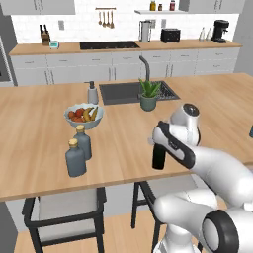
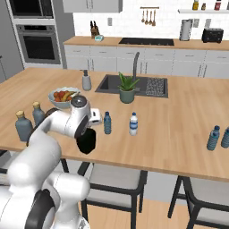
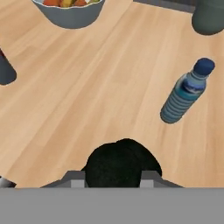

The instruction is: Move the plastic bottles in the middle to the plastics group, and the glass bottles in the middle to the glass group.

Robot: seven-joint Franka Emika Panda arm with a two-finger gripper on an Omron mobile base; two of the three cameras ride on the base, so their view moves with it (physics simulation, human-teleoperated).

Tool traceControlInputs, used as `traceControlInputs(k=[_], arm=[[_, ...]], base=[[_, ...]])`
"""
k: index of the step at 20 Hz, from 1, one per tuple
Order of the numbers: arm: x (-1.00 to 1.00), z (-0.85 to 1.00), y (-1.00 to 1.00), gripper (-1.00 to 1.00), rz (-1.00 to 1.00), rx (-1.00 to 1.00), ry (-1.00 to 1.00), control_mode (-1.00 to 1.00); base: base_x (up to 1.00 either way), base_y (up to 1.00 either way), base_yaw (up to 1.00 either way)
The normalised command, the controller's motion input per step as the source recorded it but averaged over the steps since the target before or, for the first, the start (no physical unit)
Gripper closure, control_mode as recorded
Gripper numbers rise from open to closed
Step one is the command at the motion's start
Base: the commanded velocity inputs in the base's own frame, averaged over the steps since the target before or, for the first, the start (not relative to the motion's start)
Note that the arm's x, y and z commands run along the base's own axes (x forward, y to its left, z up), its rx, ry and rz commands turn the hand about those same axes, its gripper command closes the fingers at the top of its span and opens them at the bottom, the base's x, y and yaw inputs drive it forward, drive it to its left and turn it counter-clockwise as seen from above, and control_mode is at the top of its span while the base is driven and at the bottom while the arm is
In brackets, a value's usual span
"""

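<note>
You have 1 opaque black glass bottle (image 2: 86, 141) upright near the worktop's front edge, held by the claw (image 3: 113, 175). 1 slim bluish plastic bottle (image 2: 107, 123) stands upright just beyond it. 2 grey-blue stoppered bottles (image 1: 78, 151) stand together, well to the left.

Black bottle (image 2: 86, 140) near counter's (image 2: 170, 129) front edge, water bottle (image 2: 107, 123) behind it.

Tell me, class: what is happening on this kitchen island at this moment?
A white robot arm has shut its fingers on the black glass bottle near the island's front edge. Its goal, the two grey-blue stoppered bottles, stands further along that edge by the fruit bowl. A small bluish plastic bottle and a white-labelled one wait in the middle; two more plastic bottles stand at the far right.
</note>
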Motion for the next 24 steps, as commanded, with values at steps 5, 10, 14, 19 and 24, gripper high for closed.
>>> traceControlInputs(k=[5,10,14,19,24], arm=[[0.29,0.22,0.41,1.00,0.15,0.00,0.00,-1.00],[0.66,0.00,0.34,1.00,0.13,0.00,0.00,-1.00],[0.71,0.00,0.42,1.00,0.12,0.00,0.00,-1.00],[0.12,0.00,0.46,1.00,0.14,0.01,0.01,-1.00],[0.00,0.00,0.55,1.00,0.14,0.00,0.00,-1.00]], base=[[0.00,0.00,0.00],[0.00,0.00,0.00],[0.00,0.00,0.00],[0.00,0.00,0.00],[0.00,0.00,0.00]])
